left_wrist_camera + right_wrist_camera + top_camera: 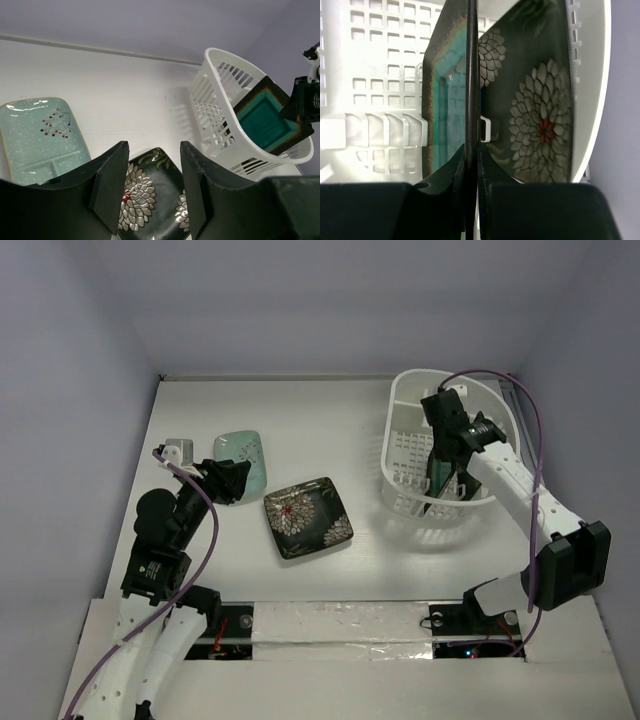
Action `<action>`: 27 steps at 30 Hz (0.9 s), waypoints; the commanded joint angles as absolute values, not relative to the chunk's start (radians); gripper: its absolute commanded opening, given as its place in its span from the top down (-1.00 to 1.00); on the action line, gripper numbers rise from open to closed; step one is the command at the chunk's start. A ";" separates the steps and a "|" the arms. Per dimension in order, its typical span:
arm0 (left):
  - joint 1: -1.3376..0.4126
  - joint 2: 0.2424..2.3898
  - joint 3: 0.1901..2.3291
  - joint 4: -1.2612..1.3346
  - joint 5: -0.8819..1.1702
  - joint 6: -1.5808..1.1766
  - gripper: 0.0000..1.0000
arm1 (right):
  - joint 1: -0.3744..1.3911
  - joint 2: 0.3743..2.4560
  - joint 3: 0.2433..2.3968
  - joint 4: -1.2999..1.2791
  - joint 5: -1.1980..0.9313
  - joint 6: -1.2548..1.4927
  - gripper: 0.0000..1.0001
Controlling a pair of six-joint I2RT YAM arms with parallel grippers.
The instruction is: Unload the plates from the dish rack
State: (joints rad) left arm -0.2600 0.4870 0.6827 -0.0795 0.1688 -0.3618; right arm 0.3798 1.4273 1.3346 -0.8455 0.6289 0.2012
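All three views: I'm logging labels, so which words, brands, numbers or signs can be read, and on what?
None: no words, numbers or signs show in any view.
The pale mint-green rounded-rectangular plate carries only a red berry sprig; the dark square plate on the table carries only flower prints, and the dark square plate with a teal face in the white plastic slotted dish rack shows none.

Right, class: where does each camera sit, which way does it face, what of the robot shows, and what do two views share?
Top external: above and behind the bases, looking down on the table; left arm and right arm show.
Left wrist: on the left arm, facing the dish rack; the open left end effector shows.
Right wrist: looks into the rack; right end effector shut on the teal-faced plate.
Shared: top and left wrist both show the mint plate.
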 commanded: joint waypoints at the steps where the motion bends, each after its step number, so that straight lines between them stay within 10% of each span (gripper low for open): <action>1: -0.256 0.489 0.695 -0.034 0.187 -0.370 0.16 | 0.402 1.348 1.428 -0.796 0.677 0.167 1.00; 27: -0.256 0.486 0.695 -0.035 0.179 -0.370 0.16 | 0.590 1.243 1.678 -0.897 0.859 0.209 1.00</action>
